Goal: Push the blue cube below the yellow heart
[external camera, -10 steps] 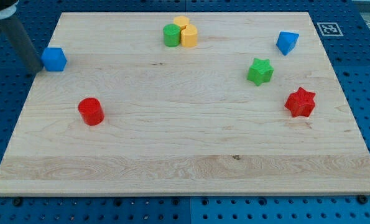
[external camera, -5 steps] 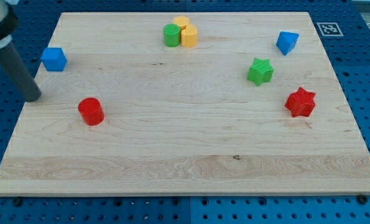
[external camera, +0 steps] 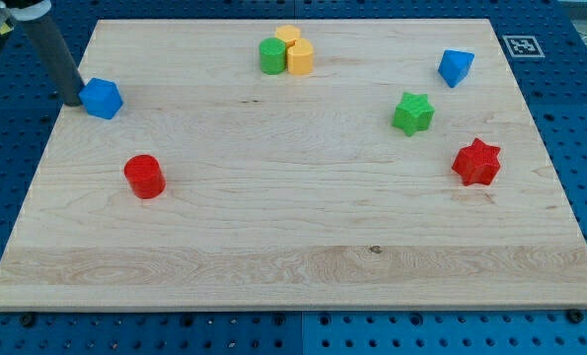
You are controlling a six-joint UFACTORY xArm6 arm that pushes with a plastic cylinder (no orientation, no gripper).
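My tip touches the cube on its left, near the surface's left edge.

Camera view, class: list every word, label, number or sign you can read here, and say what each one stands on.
No readable words, brands or numbers anywhere in this view.
One sign only: a black-and-white square marker on the blue pegboard, beside the wooden board's top right corner; it is a pattern, not text.
The blocks carry no lettering.

Dark straight rod entering from the view's top left corner, leaning slightly so its lower end sits further right, my tip down at the board's left edge near the top left corner, rod's upper part cut off by the frame
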